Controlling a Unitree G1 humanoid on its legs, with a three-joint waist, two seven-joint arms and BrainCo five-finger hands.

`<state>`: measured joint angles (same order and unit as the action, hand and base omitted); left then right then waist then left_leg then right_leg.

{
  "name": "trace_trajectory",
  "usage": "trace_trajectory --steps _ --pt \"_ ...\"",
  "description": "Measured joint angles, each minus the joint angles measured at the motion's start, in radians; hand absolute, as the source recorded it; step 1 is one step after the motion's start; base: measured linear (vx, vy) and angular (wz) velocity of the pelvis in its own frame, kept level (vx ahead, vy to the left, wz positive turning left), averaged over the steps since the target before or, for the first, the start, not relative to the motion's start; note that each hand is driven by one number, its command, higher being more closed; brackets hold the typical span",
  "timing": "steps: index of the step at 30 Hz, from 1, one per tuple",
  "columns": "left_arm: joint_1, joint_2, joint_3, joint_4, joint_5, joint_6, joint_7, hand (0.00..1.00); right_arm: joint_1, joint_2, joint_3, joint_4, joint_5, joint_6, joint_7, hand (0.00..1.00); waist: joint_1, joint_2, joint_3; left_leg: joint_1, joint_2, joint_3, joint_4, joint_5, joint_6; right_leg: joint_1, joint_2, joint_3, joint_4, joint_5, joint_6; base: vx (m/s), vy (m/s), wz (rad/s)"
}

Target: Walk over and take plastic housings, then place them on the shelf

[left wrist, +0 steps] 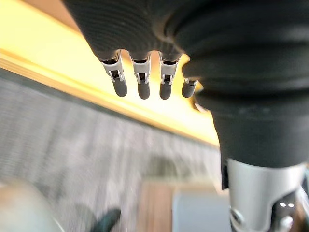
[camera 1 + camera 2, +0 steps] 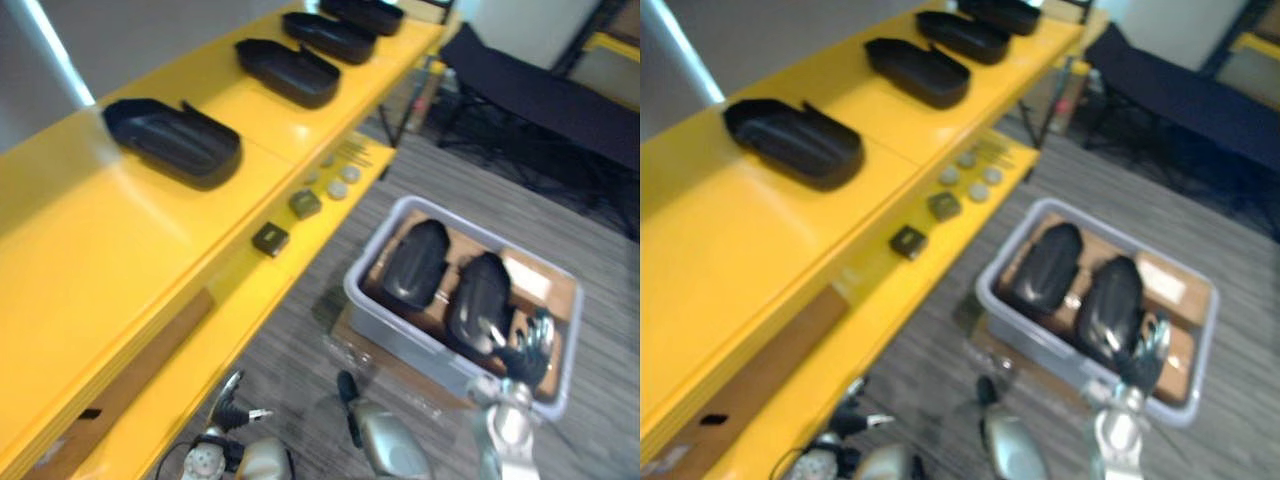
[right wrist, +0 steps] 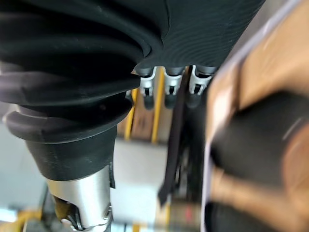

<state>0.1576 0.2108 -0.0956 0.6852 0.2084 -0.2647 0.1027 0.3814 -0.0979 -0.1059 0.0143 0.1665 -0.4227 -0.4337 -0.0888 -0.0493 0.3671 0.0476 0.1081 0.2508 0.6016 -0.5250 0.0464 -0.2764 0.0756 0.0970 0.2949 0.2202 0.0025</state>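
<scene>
Hovering open-fingered beside two glossy black domed plastic housings (image 2: pixel 478 300) in a grey plastic bin (image 2: pixel 425 352), the right hand (image 2: pixel 528 350) should span one probably light, stiff, slippery shell crosswise; left hand (image 1: pixel 140 82) hangs open.

Grey wood-grain floor (image 2: pixel 300 345), grey wall (image 2: pixel 130 35) with 1 bright slanting streak of light (image 2: pixel 58 50), low black cot (image 2: pixel 545 95) far right, dark legs beneath.

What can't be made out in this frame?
1. Right hand over the bin: both eye views are blurred, so contact with the right housing is unclear.
2. Farthest housing on the shelf: cut off by the eye views' top edge.
3. Small parts on the ledge: too small to identify.
</scene>
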Motion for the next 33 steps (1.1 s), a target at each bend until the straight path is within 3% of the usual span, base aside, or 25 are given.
trace_trajectory --steps 1,2,3,5,8,10,11,12,13,16,18,19,22,24,28,30,33 --pt "-0.004 0.001 -0.002 0.000 -0.005 0.014 -0.001 0.00 0.009 -0.001 -0.010 -0.004 -0.002 -0.004 0.008 0.00 -0.010 -0.005 0.002 -0.002 0.003 0.022 -0.007 0.010 0.004 -0.027 -0.011 -0.049 0.103 -0.057 -0.011 -0.26 0.012 -0.95" --pt "-0.012 0.005 -0.005 -0.002 -0.023 0.040 -0.008 0.00 0.012 -0.003 -0.040 -0.002 -0.004 -0.008 0.020 0.00 -0.013 -0.003 0.003 -0.003 0.015 0.076 -0.036 0.045 0.013 -0.066 -0.049 -0.144 0.339 -0.174 -0.049 -0.24 0.032 -0.91" --pt "-0.012 0.007 -0.006 -0.005 -0.045 0.053 -0.010 0.00 0.007 -0.005 -0.041 0.000 -0.016 -0.010 0.018 0.00 -0.012 -0.001 0.002 -0.005 0.023 0.097 -0.050 0.061 0.016 -0.072 -0.071 -0.175 0.412 -0.204 -0.058 -0.28 0.057 -1.16" --pt "0.000 0.017 -0.002 -0.006 -0.111 0.087 -0.010 0.00 -0.047 -0.029 -0.017 0.003 -0.071 -0.012 0.015 0.00 0.015 0.016 0.003 -0.030 0.075 0.191 -0.087 0.113 0.015 -0.048 -0.180 -0.261 0.564 -0.291 -0.095 -0.26 0.038 -1.34" --pt "0.040 0.019 0.016 0.006 -0.171 0.128 -0.004 0.00 -0.188 -0.101 0.041 0.034 -0.145 0.016 -0.016 0.00 0.076 0.016 0.003 -0.073 0.142 0.300 -0.086 0.142 0.000 0.050 -0.343 -0.320 0.512 -0.304 -0.111 -0.20 -0.059 -1.39" --pt "0.065 0.019 0.032 0.020 -0.173 0.128 0.004 0.00 -0.257 -0.122 0.067 0.047 -0.159 0.069 -0.035 0.00 0.104 0.006 -0.003 -0.106 0.171 0.338 -0.084 0.167 -0.021 0.112 -0.400 -0.321 0.388 -0.290 -0.095 -0.11 -0.163 -0.99" --pt "0.072 0.019 0.042 0.030 -0.174 0.121 0.006 0.00 -0.278 -0.123 0.070 0.046 -0.164 0.085 -0.041 0.00 0.109 0.000 -0.007 -0.126 0.178 0.341 -0.081 0.175 -0.029 0.127 -0.410 -0.322 0.333 -0.277 -0.085 -0.17 -0.354 -0.97" --pt "0.088 0.022 0.078 0.037 -0.206 0.090 0.014 0.00 -0.320 -0.124 0.069 0.043 -0.162 0.126 -0.053 0.00 0.132 -0.031 -0.021 -0.191 0.196 0.334 -0.054 0.192 -0.051 0.143 -0.413 -0.321 0.169 -0.169 -0.087 -0.13 -0.314 -0.78" --pt "0.090 0.025 0.102 0.041 -0.211 0.079 0.017 0.00 -0.336 -0.130 0.067 0.043 -0.162 0.145 -0.055 0.00 0.142 -0.052 -0.019 -0.229 0.186 0.297 -0.022 0.200 -0.064 0.145 -0.409 -0.322 0.087 -0.102 -0.058 -0.14 -0.333 -0.75" --pt "0.089 -0.002 0.123 0.044 -0.210 0.044 0.051 0.00 -0.368 -0.182 0.065 0.057 -0.115 0.195 -0.047 0.00 0.160 -0.031 0.024 -0.297 0.191 0.121 -0.008 0.229 -0.111 0.194 -0.353 -0.378 -0.089 -0.178 0.088 -0.15 -0.308 -0.76" --pt "0.087 -0.015 0.133 0.040 -0.212 0.015 0.079 0.00 -0.389 -0.203 0.054 0.099 -0.080 0.207 -0.037 0.00 0.157 -0.023 0.070 -0.300 0.191 0.061 -0.003 0.236 -0.127 0.192 -0.333 -0.381 -0.099 -0.202 0.157 -0.13 -0.285 -0.56" --pt "0.087 -0.026 0.134 0.038 -0.223 0.004 0.096 0.00 -0.402 -0.213 0.045 0.150 -0.057 0.210 -0.025 0.00 0.157 -0.015 0.082 -0.316 0.190 0.000 -0.006 0.238 -0.135 0.172 -0.315 -0.374 -0.093 -0.211 0.169 -0.15 -0.235 -0.51" --pt "0.084 -0.038 0.132 0.041 -0.291 -0.003 0.134 0.00 -0.426 -0.216 0.043 0.245 0.023 0.210 -0.025 0.00 0.156 -0.010 0.090 -0.380 0.164 -0.083 -0.034 0.262 -0.173 0.081 -0.309 -0.372 -0.039 -0.222 0.161 -0.16 -0.138 -0.14" --pt "0.081 -0.049 0.132 0.044 -0.314 -0.021 0.152 0.00 -0.484 -0.215 0.040 0.292 0.047 0.210 -0.030 0.00 0.162 -0.007 0.096 -0.402 0.129 -0.112 -0.051 0.282 -0.170 0.045 -0.330 -0.374 -0.012 -0.224 0.161 -0.12 -0.055 0.20" --pt "0.070 -0.072 0.117 0.047 -0.329 -0.037 0.159 0.00 -0.725 -0.266 0.024 0.426 0.078 0.221 -0.031 0.00 0.167 0.030 0.118 -0.453 0.051 -0.160 -0.107 0.336 -0.163 -0.005 -0.391 -0.401 0.001 -0.219 0.171 -0.11 0.017 0.40" --pt "0.033 -0.090 0.096 0.065 -0.367 -0.040 0.156 0.00 -0.922 -0.375 0.030 0.562 0.107 0.252 -0.030 0.00 0.205 0.071 0.138 -0.491 0.002 -0.205 -0.152 0.375 -0.160 -0.037 -0.412 -0.418 -0.023 -0.191 0.171 -0.10 0.025 0.29" --pt "0.012 -0.108 0.069 0.082 -0.402 -0.044 0.146 0.00 -1.123 -0.474 0.039 0.649 0.146 0.252 -0.035 0.00 0.239 0.124 0.162 -0.524 -0.025 -0.248 -0.198 0.437 -0.152 -0.042 -0.417 -0.459 -0.063 -0.155 0.173 -0.03 0.001 0.37"
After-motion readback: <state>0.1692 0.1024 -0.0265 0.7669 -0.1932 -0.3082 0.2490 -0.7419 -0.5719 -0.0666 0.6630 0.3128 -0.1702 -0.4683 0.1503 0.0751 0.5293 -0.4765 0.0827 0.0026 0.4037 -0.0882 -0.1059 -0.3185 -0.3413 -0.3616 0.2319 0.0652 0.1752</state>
